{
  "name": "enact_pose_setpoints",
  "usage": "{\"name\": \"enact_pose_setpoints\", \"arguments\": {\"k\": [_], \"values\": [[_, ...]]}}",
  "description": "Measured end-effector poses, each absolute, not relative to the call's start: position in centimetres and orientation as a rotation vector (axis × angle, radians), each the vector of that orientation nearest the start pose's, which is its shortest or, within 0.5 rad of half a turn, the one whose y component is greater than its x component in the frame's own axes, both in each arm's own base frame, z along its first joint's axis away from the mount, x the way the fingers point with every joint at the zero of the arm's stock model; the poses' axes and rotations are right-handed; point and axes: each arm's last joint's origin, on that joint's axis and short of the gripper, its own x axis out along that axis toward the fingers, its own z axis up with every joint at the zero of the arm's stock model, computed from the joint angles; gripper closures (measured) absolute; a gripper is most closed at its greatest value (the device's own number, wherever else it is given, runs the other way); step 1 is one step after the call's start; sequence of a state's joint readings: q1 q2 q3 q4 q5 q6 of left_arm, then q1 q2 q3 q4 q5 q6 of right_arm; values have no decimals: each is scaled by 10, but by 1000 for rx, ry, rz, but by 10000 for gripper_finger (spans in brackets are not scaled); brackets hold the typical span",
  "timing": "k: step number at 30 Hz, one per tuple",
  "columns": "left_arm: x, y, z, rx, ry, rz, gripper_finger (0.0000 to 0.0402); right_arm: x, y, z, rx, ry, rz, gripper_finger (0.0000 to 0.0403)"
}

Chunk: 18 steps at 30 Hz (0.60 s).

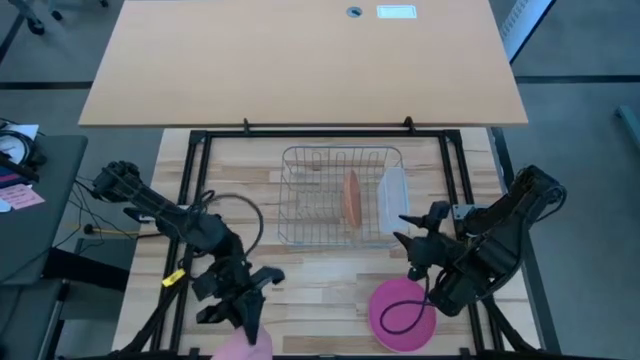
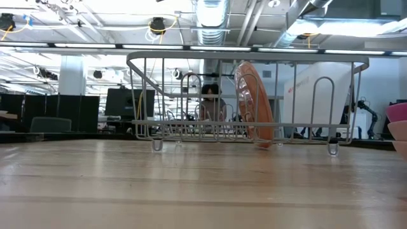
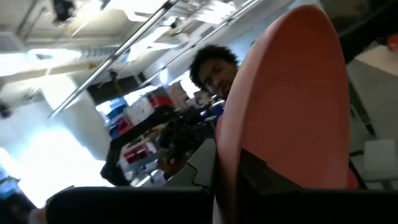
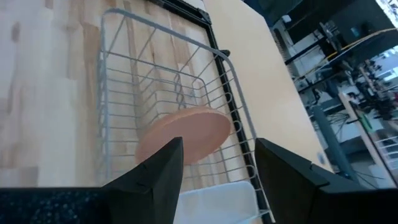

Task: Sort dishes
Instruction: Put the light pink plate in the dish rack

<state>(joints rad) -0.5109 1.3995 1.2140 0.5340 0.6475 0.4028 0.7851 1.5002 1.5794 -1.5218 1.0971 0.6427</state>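
Note:
A salmon-orange plate [image 1: 351, 199] stands on its rim between the wires of the wire rack [image 1: 310, 205]; it also shows in the low view [image 2: 254, 105] and the right wrist view [image 4: 186, 134]. A magenta bowl sits on top of a stack, over a pale pink one, at the near right. My left gripper [image 1: 252, 318], at the table's near edge, is shut on a pale pink plate [image 1: 245, 346]. My right gripper [image 1: 412, 232] stands open just right of the rack's near corner, its fingers [image 4: 168, 165] empty and pointing slantwise down toward the rack. My left gripper pinches the pale pink plate at its rim [image 3: 261, 177], one finger on each face. The fingers reach toward the table's near edge, about level. The plate [image 3: 292, 93] stands on edge and sticks out beyond the fingers, held in the air at the near edge.
A translucent tub [image 1: 392, 200] sits against the rack's right side. A dark cable [image 1: 405, 315] lies over the magenta bowl. Magenta and pale pink rims [image 2: 397, 127] show at the low view's right edge. A person [image 3: 214, 71] shows in the room beyond.

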Motion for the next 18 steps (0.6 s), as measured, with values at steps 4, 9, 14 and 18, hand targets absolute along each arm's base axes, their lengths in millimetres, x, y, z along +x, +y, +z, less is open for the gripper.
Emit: {"name": "enact_pose_setpoints", "arguments": {"k": [4,9,14,18], "values": [[265,-151,417,343,-585,-994,389,202,151,366,-577,714,-520,201],[273,-131,418,302,-541,-975,389,208,140,366,-577,739,-564,201],[278,-109,423,295,-515,-927,389,211,135,366,-571,748,-586,201],[276,-75,447,309,-484,-880,389,212,133,366,-580,758,-594,201]]}}
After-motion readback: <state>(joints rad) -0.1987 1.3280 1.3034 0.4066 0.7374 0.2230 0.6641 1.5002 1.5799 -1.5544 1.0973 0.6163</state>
